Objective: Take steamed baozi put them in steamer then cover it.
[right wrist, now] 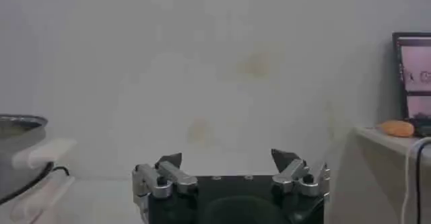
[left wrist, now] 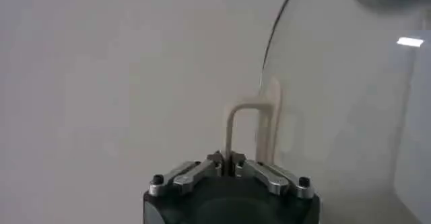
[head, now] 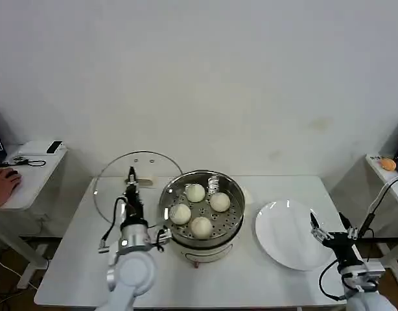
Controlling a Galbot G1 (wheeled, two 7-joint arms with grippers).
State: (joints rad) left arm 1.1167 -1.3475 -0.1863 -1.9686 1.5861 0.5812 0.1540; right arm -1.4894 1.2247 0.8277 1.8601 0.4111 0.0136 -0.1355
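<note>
Several cream-white steamed baozi (head: 195, 192) lie on the perforated tray inside the shiny steamer (head: 205, 247) at the table's middle. The clear glass cover (head: 115, 188) is held tilted just left of the steamer, its rim close to the pot's edge. My left gripper (head: 131, 176) is shut on the cover's pale handle (left wrist: 252, 121); in the left wrist view the jaws (left wrist: 225, 161) pinch one leg of the handle, with the glass (left wrist: 337, 97) beyond. My right gripper (head: 327, 220) stands open and empty at the right edge of the white plate (head: 286, 236); its jaws (right wrist: 227, 157) are spread wide.
The white plate is bare, right of the steamer. A small side table on the left has a person's hand (head: 3, 184) on it. Another side table on the right carries an orange object (head: 388, 164). A wall stands close behind the table.
</note>
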